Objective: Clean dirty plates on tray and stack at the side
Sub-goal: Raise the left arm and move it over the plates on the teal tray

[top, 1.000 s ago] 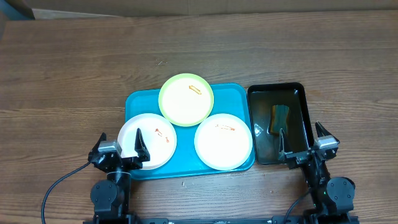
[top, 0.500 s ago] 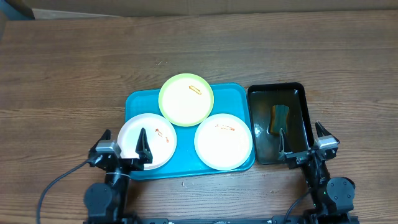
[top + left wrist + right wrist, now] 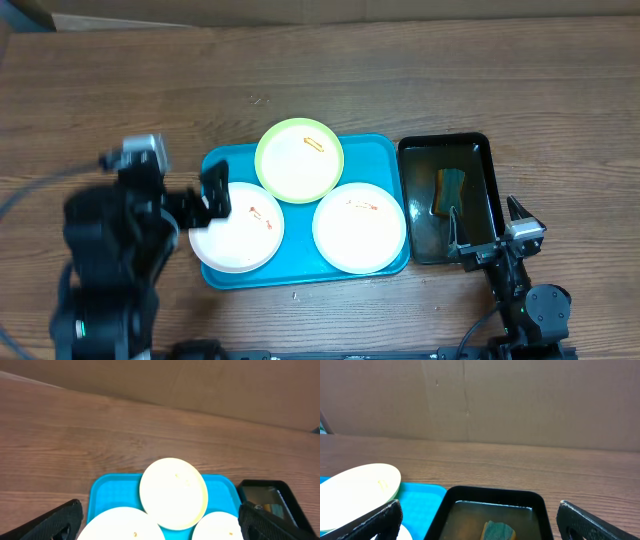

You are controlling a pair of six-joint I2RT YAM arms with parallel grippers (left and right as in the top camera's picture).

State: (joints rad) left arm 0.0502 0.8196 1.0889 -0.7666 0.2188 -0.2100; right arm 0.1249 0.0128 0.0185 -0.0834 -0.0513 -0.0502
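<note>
- The left gripper (image 3: 160, 506) has its jaws spread wide and holds nothing. It hangs above the near left corner of the teal tray (image 3: 378, 150).
- Just under and ahead of it lies the left white plate (image 3: 240, 228). Beside that, toward the other arm, lies the right white plate (image 3: 359, 227). Both bear small orange-red smears.
- Farther ahead, between the line of its fingers, sits the yellow-green plate (image 3: 299, 160), overlapping the tray's far rim and marked with a small orange streak.
- All three plates rest on the teal tray, touching or nearly touching one another.
- The right gripper (image 3: 480, 506) is also fully spread and empty, low at the table's near edge, its fingers over the near end of the black tray (image 3: 445, 141).
- Ahead of it in that tray, a green-and-yellow sponge (image 3: 450, 190) lies in shallow water.
- The table (image 3: 450, 70) is dark brown wood grain, and a plain cardboard wall (image 3: 520, 400) stands behind its far edge.
- Compared with a second ago, the left arm has lifted off its rest at the near edge and swung up and outward, and it shows blurred in the overhead view. The right arm, the plates and both trays have not moved.
</note>
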